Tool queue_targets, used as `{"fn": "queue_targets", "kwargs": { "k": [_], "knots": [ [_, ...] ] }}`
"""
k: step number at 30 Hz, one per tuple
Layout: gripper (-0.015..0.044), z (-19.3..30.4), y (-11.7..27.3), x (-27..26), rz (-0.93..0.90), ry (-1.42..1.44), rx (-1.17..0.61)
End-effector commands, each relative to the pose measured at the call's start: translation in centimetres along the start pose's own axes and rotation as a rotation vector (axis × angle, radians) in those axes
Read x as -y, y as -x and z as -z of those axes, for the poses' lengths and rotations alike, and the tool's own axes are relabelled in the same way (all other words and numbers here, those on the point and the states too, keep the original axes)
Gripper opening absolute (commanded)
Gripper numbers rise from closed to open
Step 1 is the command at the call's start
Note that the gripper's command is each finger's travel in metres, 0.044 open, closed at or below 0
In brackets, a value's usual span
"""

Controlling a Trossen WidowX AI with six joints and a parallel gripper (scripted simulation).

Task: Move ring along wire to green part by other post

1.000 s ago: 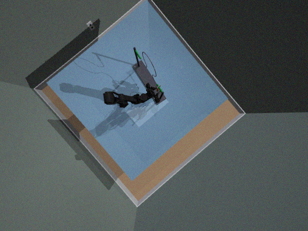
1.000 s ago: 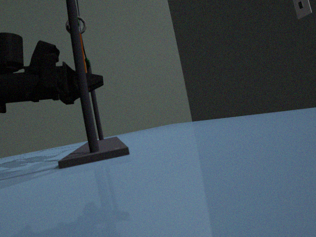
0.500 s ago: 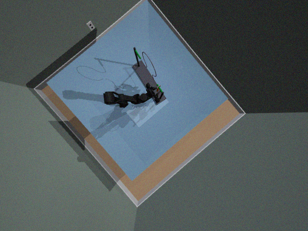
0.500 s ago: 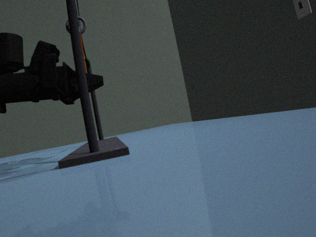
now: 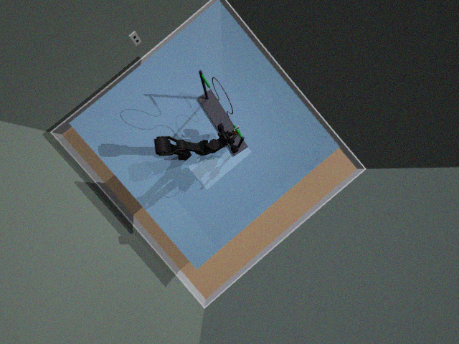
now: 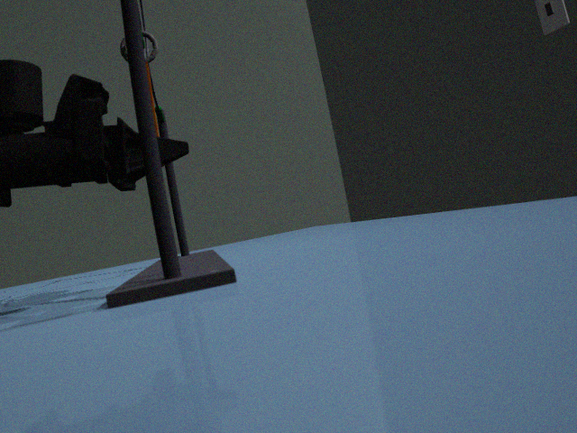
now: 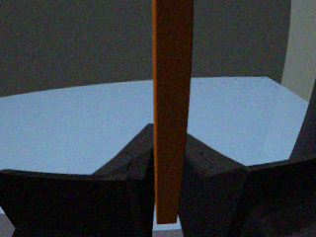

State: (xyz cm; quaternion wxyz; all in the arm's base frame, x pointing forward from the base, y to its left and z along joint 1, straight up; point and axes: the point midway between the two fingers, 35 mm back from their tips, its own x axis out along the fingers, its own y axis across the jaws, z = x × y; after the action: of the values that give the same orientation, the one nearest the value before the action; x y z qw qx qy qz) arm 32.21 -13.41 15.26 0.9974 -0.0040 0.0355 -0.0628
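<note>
The pale ring (image 5: 236, 127) (image 6: 156, 48) hangs around the wire at the green part (image 5: 239, 132) beside the near post (image 5: 242, 142) (image 6: 153, 181). Its orange handle (image 6: 152, 100) (image 7: 173, 89) hangs down from it. My gripper (image 5: 232, 135) (image 7: 160, 132) is shut on the lower part of the handle, with a finger against each side; the handle's lower end shows between the fingers. In the exterior view the near post partly hides the gripper and ring. The other green part (image 5: 205, 81) (image 6: 160, 115) is beside the far post (image 5: 204, 87) (image 6: 177, 209).
The thin grey wire (image 5: 232, 107) curves in a wide loop between the green parts. Both posts stand on a dark base (image 5: 219, 111) (image 6: 205, 265) on the blue surface (image 5: 277, 147). In the wrist view a dark post (image 7: 307, 130) stands close to the right finger.
</note>
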Motion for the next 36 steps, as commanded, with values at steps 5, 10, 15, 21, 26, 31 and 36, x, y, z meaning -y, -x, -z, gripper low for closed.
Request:
{"fn": "queue_targets", "kwargs": {
  "k": [5,10,15,21,26,31,36],
  "knots": [
    [-0.0150,0.00,0.00,0.00,0.000,0.001,0.000],
    [-0.0150,-0.21,0.01,0.06,0.000,0.000,0.000],
    [-0.0150,-0.91,0.06,0.28,0.001,-0.003,0.000],
    [-0.0150,-0.95,0.07,0.29,0.001,-0.003,0.000],
    [-0.0150,-0.95,0.07,0.29,0.001,-0.003,0.000],
    [-0.0150,-0.95,0.07,0.29,0.001,-0.003,0.000],
    [-0.0150,-0.95,0.07,0.29,0.001,-0.003,0.000]
  ]
}}
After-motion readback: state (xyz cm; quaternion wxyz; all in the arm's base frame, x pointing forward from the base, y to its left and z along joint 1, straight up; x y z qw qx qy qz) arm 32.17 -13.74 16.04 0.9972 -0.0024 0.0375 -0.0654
